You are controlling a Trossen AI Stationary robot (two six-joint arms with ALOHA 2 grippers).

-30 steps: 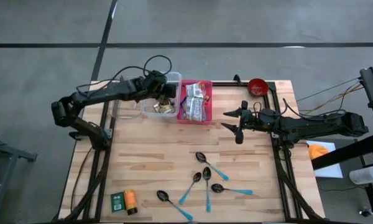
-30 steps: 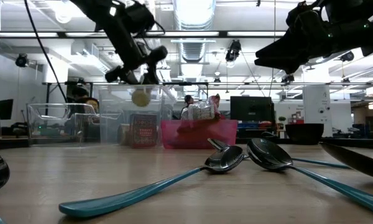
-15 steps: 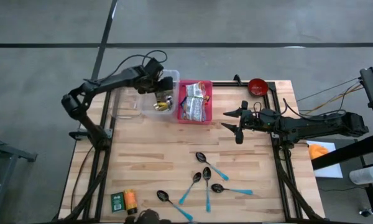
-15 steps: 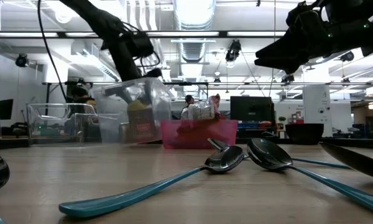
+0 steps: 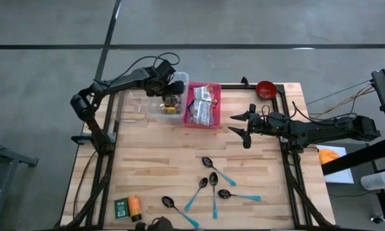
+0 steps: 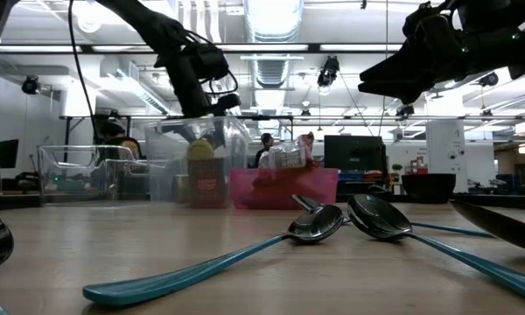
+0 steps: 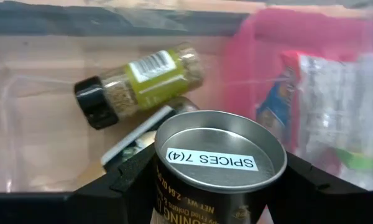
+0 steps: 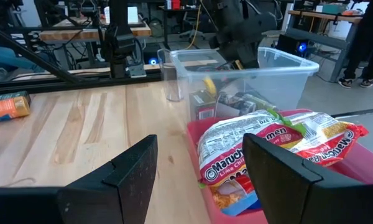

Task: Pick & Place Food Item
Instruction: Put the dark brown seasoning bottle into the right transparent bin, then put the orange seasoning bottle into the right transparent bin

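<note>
From above, the left gripper [image 5: 169,90] reaches into the clear bin [image 5: 155,114] beside the pink bin [image 5: 194,122] of ramen packets [image 8: 261,146]. Only its wrist view shows it clamped on a spice tin [image 7: 219,163], over a lying spice jar [image 7: 140,84]. The right gripper [image 5: 242,126] hangs with fingers spread, holding nothing, above bare table, beyond the spoons [image 5: 212,186].

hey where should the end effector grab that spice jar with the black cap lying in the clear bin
Grip the spice jar across its round body, midway along the label, coming straight down from above. It lies on its side in the clear bin, so the cap points sideways and the bin walls block a level approach. The fingers should close across the jar's width. The left end effector already holds a tin.
</note>
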